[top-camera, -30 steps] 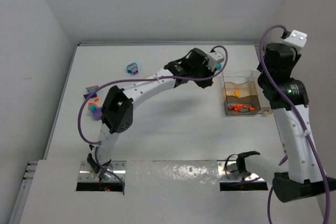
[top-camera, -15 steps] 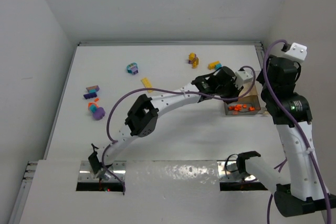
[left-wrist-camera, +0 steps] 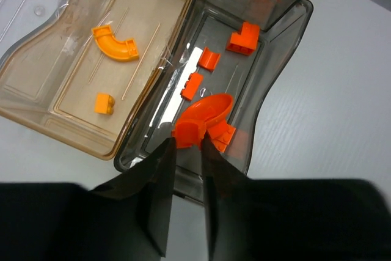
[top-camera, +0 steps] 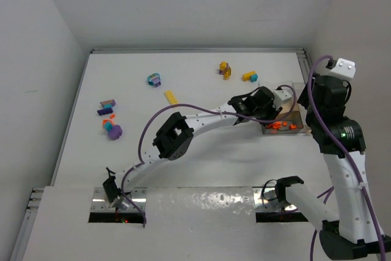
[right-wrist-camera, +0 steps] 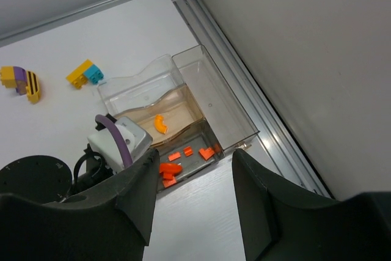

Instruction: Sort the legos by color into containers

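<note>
Over container (left-wrist-camera: 276,74), left end effector (left-wrist-camera: 188,146) releases lego (left-wrist-camera: 206,113).

A flat white table (top-camera: 201,71) fills the middle. Plain pale grey walls stand close around it: the left wall (top-camera: 36,59), the far wall (top-camera: 183,4) and the right wall (top-camera: 360,16). A thin silver rail (right-wrist-camera: 244,84) runs along the table's right edge. A white board (top-camera: 201,203) covers the near edge. The light is soft and the shadows are faint.
</note>
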`<state>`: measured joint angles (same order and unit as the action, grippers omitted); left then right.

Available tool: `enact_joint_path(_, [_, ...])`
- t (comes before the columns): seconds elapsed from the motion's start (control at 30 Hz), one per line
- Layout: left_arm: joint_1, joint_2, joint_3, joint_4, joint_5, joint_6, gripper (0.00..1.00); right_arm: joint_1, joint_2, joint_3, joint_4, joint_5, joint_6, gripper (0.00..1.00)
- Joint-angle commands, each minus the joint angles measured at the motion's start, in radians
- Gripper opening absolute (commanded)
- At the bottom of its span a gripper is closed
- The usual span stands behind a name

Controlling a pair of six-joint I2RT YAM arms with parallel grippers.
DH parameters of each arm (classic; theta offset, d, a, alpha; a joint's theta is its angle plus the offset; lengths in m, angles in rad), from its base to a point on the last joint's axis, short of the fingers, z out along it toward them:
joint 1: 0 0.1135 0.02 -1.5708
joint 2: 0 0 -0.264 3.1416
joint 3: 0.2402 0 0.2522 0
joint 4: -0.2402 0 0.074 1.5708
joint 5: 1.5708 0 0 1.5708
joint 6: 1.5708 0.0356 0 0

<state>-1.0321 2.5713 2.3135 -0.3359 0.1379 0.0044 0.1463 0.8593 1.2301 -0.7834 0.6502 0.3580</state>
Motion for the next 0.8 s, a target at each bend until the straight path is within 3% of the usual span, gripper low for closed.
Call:
enact_joint_path(0.0, [-0.011,-0.016,0.012,0.041,-0.001,-0.034,0.27,-0.001,-0.008,-0.006,0.004,-0.001,-0.011,0.51])
enact_joint_path(0.03, [-0.013,-0.020,0.006,0.038,0.000,-0.030,0.40,-0.001,-0.008,-0.007,0.006,-0.001,-0.013,0.51])
enact_joint_path(0.13, [-0.013,-0.031,0.012,0.038,-0.004,-0.020,0.51,-0.001,-0.006,-0.014,0.012,-0.001,-0.013,0.51])
enact_joint_path(0.43, [-0.013,-0.086,0.057,-0.003,-0.008,-0.009,0.51,-0.001,0.001,-0.004,0.006,-0.004,-0.002,0.51])
enact_joint_path(0.53, [-0.010,-0.164,0.038,-0.066,-0.030,0.084,0.51,0.001,0.004,0.017,0.004,0.000,-0.001,0.51])
enact_joint_path(0.6, [0.000,-0.265,-0.053,-0.112,-0.070,0.135,0.51,-0.001,0.020,0.038,0.003,-0.026,0.007,0.51])
enact_joint_path(0.77, [0.098,-0.600,-0.489,-0.140,-0.133,0.120,0.46,-0.001,0.066,0.069,0.033,-0.256,0.029,0.51])
